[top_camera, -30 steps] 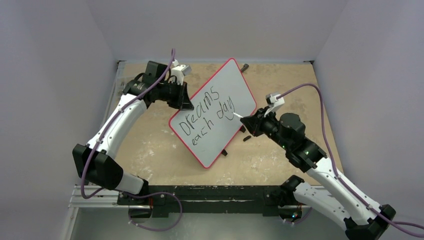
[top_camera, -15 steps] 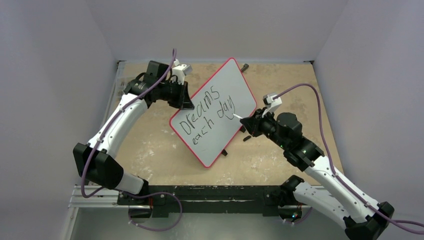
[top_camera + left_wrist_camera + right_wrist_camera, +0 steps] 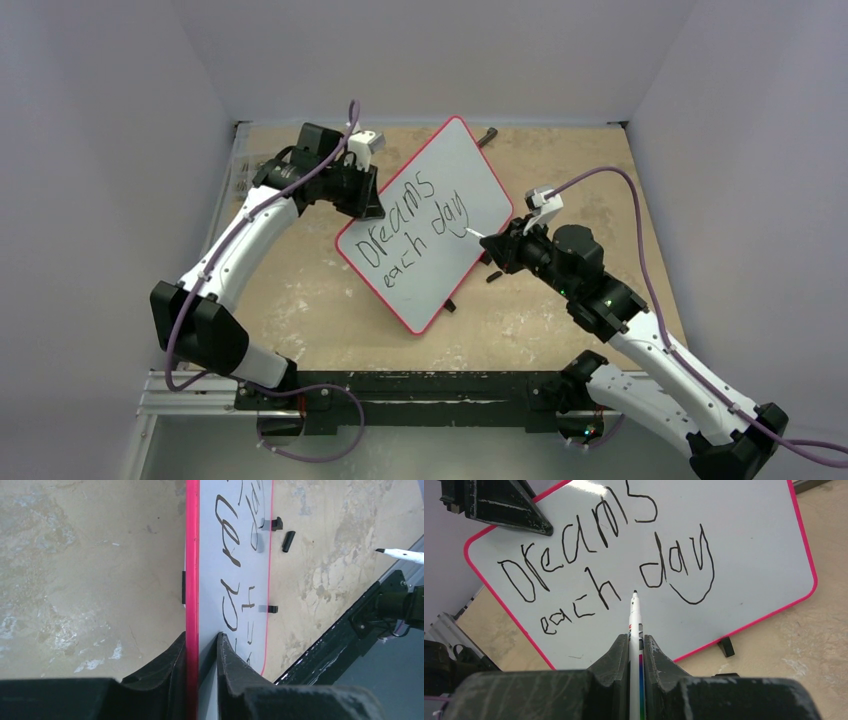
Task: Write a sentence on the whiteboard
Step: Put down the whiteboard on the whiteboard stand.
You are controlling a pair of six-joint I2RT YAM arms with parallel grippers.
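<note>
The whiteboard [image 3: 470, 170], white with a red rim, stands tilted up off the table. The sentence [image 3: 415, 235] "Dreams each day" is on it in black, in two slanted lines. My left gripper [image 3: 372, 208] is opening at the board's upper left edge; in the left wrist view its jaws [image 3: 200, 636] stand slightly open around the red rim of the board [image 3: 210, 605]. My right gripper [image 3: 492, 245] is shut on a white marker [image 3: 634, 615]. The tip points at the board [image 3: 749, 540] just below the writing [image 3: 609, 560], clear of the surface, as the marker [image 3: 405, 555] in the left wrist view shows.
A black marker cap [image 3: 495, 276] lies on the wooden table right of the board, near the right gripper. A small black clip [image 3: 449, 305] sits at the board's lower edge. A dark object [image 3: 489, 132] lies at the back. A black rail [image 3: 400, 390] runs along the near edge.
The left arm and the board have shifted slightly left. The right gripper held still with the marker.
</note>
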